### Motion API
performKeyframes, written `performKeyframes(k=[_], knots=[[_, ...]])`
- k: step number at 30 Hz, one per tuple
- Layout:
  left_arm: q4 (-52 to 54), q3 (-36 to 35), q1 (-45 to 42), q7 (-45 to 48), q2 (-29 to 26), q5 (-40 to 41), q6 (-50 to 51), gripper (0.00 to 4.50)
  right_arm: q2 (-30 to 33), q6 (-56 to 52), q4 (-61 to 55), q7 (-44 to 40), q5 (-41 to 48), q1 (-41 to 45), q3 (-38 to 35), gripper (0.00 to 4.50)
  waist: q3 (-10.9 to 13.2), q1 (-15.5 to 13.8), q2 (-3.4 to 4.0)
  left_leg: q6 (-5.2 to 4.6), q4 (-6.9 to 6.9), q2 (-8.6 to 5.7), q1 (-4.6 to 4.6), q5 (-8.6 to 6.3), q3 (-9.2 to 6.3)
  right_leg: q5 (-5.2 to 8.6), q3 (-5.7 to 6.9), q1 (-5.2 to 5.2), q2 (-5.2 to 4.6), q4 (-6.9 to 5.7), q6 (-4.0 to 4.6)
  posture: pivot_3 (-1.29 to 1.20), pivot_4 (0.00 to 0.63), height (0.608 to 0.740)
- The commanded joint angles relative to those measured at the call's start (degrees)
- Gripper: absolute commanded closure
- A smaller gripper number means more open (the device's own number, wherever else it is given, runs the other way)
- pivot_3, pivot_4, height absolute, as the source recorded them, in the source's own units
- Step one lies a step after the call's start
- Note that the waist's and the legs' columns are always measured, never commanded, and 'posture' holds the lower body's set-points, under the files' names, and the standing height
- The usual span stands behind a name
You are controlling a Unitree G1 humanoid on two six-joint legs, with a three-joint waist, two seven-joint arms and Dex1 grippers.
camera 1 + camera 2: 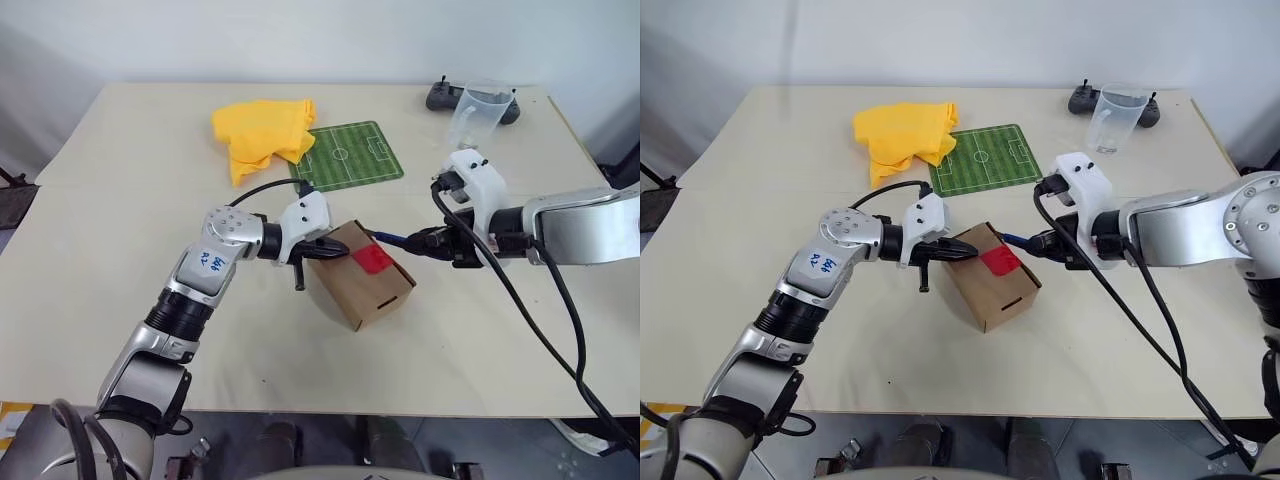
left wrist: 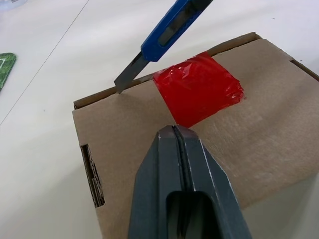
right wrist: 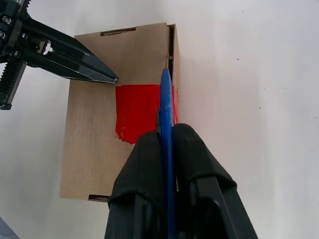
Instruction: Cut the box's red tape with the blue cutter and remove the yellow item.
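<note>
The brown box (image 1: 362,295) sits mid-table with its flaps closed under the red tape (image 1: 373,260). My left gripper (image 1: 340,248) is shut, its tips resting on the box top at the tape's edge (image 2: 173,130). My right gripper (image 1: 425,240) is shut on the blue cutter (image 1: 392,238). The cutter's bare blade (image 2: 127,75) points down at the flap seam by the box's far edge, right beside the tape (image 2: 199,89). In the right wrist view the cutter (image 3: 166,99) lies along the tape's side. The yellow item is in plain view.
A crumpled yellow cloth (image 1: 263,132) and a green football-pitch mat (image 1: 347,155) lie behind the box. A clear plastic cup (image 1: 478,112) and a black controller (image 1: 443,97) stand at the table's far right.
</note>
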State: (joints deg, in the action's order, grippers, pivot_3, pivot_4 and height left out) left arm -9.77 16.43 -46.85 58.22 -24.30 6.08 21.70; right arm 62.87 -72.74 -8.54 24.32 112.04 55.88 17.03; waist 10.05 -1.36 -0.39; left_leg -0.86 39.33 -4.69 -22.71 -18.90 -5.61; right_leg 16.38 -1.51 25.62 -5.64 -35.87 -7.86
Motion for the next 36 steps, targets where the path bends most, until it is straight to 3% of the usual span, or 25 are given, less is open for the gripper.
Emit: performKeyframes(k=[1,15,29,36], knots=[[0.98,0.73,0.95,0.25,-0.58,-0.86,0.53,4.50,1.95,-1.19,0.23,-0.43,0.96,-0.24,-1.79,4.41,0.00,-0.02,0.00,0.00,0.00,0.00,0.00,0.00,0.00,0.00,0.00,0.00,0.00,0.00,0.00,0.00,0.150,0.740],[1.21,0.83,1.09,0.25,-0.81,-0.94,0.59,4.50,3.37,-1.90,-0.25,-3.11,0.96,-1.47,-2.18,4.41,0.00,-0.09,0.00,-0.03,0.00,-0.04,0.01,0.02,0.00,-0.01,-0.01,-0.02,-0.03,0.00,-0.01,0.00,0.150,0.740],[0.31,3.64,0.20,0.24,0.58,-2.40,2.33,4.50,1.60,-6.84,4.25,-3.38,0.96,6.60,6.80,4.41,-0.01,-0.15,0.01,-0.03,0.00,-0.04,0.03,0.02,0.00,-0.01,-0.02,-0.04,-0.03,0.01,-0.01,0.00,0.150,0.740],[0.97,5.36,0.17,-0.40,2.11,-3.43,5.85,4.50,3.56,-10.08,5.77,-7.99,0.96,10.22,11.12,4.41,-0.04,-0.32,0.02,-0.06,-0.01,-0.09,0.10,0.01,-0.02,-0.01,-0.01,-0.14,-0.08,0.02,-0.01,0.00,0.150,0.740]])
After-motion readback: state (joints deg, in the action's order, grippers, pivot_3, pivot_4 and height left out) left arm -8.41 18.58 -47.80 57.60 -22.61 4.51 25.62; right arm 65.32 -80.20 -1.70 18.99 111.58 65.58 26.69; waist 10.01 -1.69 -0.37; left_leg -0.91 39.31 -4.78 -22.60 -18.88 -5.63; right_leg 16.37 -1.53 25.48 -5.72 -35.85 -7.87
